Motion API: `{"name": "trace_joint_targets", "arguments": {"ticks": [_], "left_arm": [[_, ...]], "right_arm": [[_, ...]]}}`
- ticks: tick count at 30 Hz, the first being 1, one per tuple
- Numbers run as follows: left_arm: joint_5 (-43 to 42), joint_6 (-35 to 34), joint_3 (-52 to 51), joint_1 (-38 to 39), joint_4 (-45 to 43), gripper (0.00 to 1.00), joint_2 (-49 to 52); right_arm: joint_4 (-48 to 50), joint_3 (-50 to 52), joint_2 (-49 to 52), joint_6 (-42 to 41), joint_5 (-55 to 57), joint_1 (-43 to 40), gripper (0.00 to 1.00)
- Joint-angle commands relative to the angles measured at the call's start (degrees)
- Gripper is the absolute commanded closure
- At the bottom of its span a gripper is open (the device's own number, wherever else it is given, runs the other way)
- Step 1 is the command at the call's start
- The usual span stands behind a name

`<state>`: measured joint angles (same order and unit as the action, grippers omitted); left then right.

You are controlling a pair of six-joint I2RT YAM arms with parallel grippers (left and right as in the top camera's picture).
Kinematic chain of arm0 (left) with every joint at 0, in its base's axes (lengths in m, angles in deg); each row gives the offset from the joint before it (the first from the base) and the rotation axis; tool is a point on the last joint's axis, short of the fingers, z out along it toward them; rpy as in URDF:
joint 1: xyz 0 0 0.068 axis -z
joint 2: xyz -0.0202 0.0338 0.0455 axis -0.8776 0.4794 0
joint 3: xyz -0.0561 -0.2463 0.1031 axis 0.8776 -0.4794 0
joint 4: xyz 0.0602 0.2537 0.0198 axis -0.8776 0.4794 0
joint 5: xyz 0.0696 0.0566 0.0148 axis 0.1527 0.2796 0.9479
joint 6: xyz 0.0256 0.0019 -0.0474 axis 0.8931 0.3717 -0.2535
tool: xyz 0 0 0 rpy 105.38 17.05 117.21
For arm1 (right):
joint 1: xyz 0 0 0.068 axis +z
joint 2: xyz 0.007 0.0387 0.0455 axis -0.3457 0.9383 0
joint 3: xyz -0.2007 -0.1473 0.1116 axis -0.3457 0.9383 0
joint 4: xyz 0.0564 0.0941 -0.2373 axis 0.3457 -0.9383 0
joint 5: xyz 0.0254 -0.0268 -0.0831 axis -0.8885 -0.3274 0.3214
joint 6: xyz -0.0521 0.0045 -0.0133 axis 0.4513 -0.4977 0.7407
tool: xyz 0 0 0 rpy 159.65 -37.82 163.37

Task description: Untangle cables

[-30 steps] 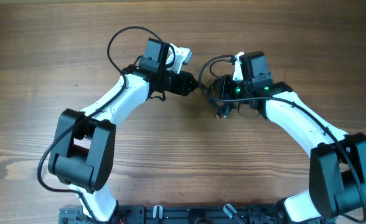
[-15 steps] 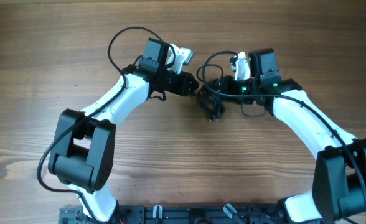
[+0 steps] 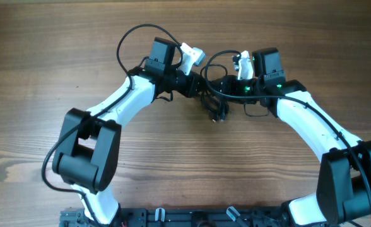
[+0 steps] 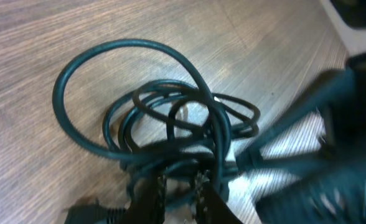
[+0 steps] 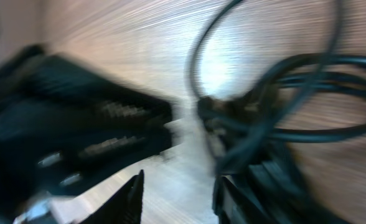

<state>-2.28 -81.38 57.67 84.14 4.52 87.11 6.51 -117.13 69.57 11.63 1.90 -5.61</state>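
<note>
The cables (image 3: 214,106) lie as a small black tangle on the wooden table, between my two grippers. In the left wrist view the cables (image 4: 164,149) form one wide loop and several tight ones. My left gripper (image 4: 178,196) has its fingers drawn close together on strands at the tangle's near edge; from overhead the left gripper (image 3: 197,86) meets the bundle's left side. My right gripper (image 5: 178,196) stands open over bare table, and the cables (image 5: 264,106) press against the outside of its right finger (image 5: 229,199). From overhead the right gripper (image 3: 223,88) sits over the bundle's upper right.
Both grippers nearly touch: the left one's black fingers (image 5: 108,118) fill the left of the right wrist view. Thick arm wires loop above each wrist (image 3: 132,34). A dark rail (image 3: 192,217) runs along the front edge.
The left gripper has slid right into the bundle and its jaws have narrowed onto strands. The right gripper rose slightly earlier, and the tangle now sits a little further left.
</note>
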Motion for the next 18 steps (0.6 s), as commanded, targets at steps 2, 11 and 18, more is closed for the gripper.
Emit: {"name": "trace_joint_targets", "arguments": {"ticks": [2, 11, 18], "left_arm": [[-0.5, -6.2, -0.2, 0.3, -0.8, 0.87, 3.0], [-0.5, -6.2, -0.2, 0.4, 0.9, 0.87, 3.1], [-0.5, -6.2, -0.2, 0.4, 0.9, 0.86, 3.1]], "right_arm": [[1.7, -1.3, -1.2, 0.2, -9.3, -2.0, 0.78], [1.3, -1.3, -1.2, 0.2, 7.4, -3.8, 0.84], [1.3, 0.6, -1.0, -0.2, 12.6, -3.6, 0.84]]}}
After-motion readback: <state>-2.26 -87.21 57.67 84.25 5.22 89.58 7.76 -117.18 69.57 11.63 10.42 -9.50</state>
